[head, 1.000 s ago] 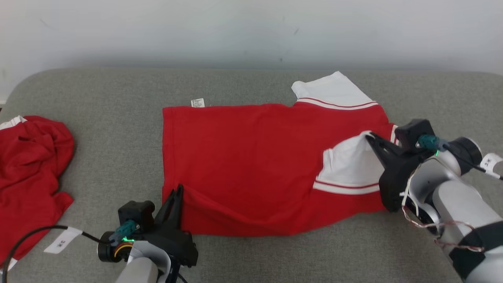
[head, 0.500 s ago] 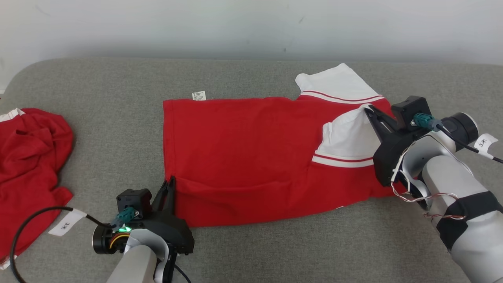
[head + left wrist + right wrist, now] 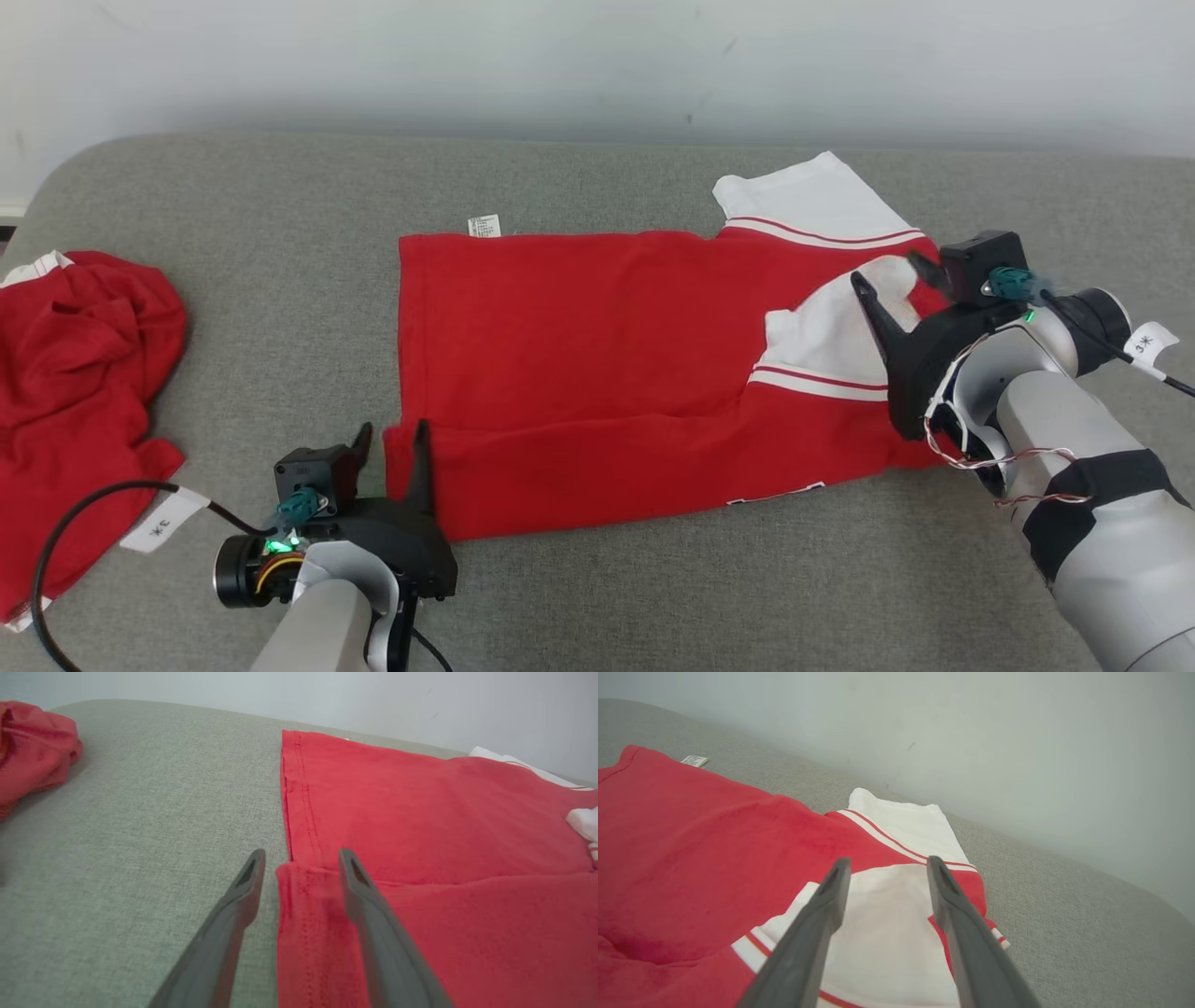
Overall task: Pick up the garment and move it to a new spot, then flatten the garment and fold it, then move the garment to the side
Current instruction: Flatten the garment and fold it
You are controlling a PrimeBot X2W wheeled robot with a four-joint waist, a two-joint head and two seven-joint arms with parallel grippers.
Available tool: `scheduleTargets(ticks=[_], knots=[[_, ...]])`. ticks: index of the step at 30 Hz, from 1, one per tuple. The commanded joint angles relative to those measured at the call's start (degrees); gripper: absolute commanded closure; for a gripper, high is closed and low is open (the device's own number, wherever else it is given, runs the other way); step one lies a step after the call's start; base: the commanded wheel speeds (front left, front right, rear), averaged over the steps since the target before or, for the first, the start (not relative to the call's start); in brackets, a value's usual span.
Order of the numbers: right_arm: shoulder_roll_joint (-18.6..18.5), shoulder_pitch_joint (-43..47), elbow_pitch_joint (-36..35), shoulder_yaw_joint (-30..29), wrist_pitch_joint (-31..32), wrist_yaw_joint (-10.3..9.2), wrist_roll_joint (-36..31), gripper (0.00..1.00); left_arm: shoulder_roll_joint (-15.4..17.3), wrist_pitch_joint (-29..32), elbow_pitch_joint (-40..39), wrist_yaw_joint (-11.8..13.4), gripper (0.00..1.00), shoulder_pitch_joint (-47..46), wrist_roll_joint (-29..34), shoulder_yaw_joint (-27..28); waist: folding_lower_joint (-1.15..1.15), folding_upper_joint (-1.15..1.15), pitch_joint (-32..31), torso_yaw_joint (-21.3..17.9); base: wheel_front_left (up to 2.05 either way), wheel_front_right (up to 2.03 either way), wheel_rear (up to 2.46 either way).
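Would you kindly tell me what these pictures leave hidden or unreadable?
- Label, head view: print too small to read.
- Second garment, head view: cut off by the left edge.
- Shirt, head view: right end hidden behind the right arm.

Red, white-sleeved garment point(image 3: 597, 373) folded flat on cushion point(image 3: 280, 233).

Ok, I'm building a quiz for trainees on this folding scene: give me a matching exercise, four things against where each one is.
Things:
1 left gripper
2 right gripper
3 crumpled red garment
4 white tag

Places:
A at the far edge of the folded shirt
B open, over the white sleeve
C open, at the folded shirt's near left corner
D bunched at the left end of the cushion

Pairs: 1-C, 2-B, 3-D, 4-A
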Motion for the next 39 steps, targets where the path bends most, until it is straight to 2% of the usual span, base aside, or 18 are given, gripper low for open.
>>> scheduleTargets(ticks=[1, 7, 11, 15, 26, 31, 37, 38, 39], knots=[[0.1, 0.1, 0.2, -0.3, -0.4, -0.13, 0.6, 0.00, 0.0, -0.3, -0.2, 0.3, 0.00, -0.4, 0.5, 0.1, 0.00, -0.01, -0.4, 0.0, 0.00, 0.00, 0.00], [-1.4, 2.7, -1.1, -2.0, 2.9, -0.13, 4.2, 0.00, 1.5, -0.3, -3.0, 0.8, 0.00, 3.1, 1.7, 1.1, 0.00, -0.01, -2.7, -0.6, 0.00, 0.00, 0.00], [-4.2, 7.4, -4.0, -2.8, 11.0, -0.13, 6.2, 0.00, 2.2, 0.1, -4.0, 0.9, 0.00, 6.7, 3.5, -1.1, 0.00, -0.01, -4.2, -1.2, 0.00, 0.00, 0.00], [-5.6, 11.5, -5.8, -5.8, 14.3, -0.13, 5.6, 0.00, 2.0, 2.1, -4.0, 2.0, 0.00, 8.6, 4.9, -3.1, 0.00, -0.01, -4.4, -1.3, 0.00, 0.00, 0.00], [-2.2, 16.0, -5.9, -16.2, 16.8, -0.13, -1.5, 0.00, 1.9, 5.8, -2.4, 4.4, 0.00, 7.5, 6.0, -5.3, 0.00, -0.01, -2.2, -0.7, 0.00, 0.00, 0.00], [0.4, 16.4, -4.7, -20.7, 18.4, -0.13, -5.3, 0.00, 1.5, 6.9, -1.2, 4.2, 0.00, 6.3, 6.2, -6.5, 0.00, -0.01, -1.6, -0.4, 0.00, 0.00, 0.00], [2.8, 17.4, -4.7, -22.5, 20.7, -0.13, -7.4, 0.00, 0.9, 8.2, 0.3, 3.3, 0.00, 5.8, 5.6, -7.6, 0.00, -0.01, -1.5, -0.6, 0.00, 0.00, 0.00], [3.0, 17.8, -4.8, -22.9, 21.2, -0.13, -7.6, 0.03, 0.8, 8.4, 0.6, 3.1, 0.00, 5.8, 5.4, -7.8, 0.00, -0.01, -1.6, -0.7, 0.00, 0.00, 0.00], [3.2, 18.4, -4.9, -23.5, 21.7, -0.13, -8.0, 0.30, 0.6, 8.8, 1.0, 2.8, 0.00, 6.0, 5.0, -8.0, 0.00, -0.01, -1.8, -0.7, 0.00, 0.00, 0.00]])
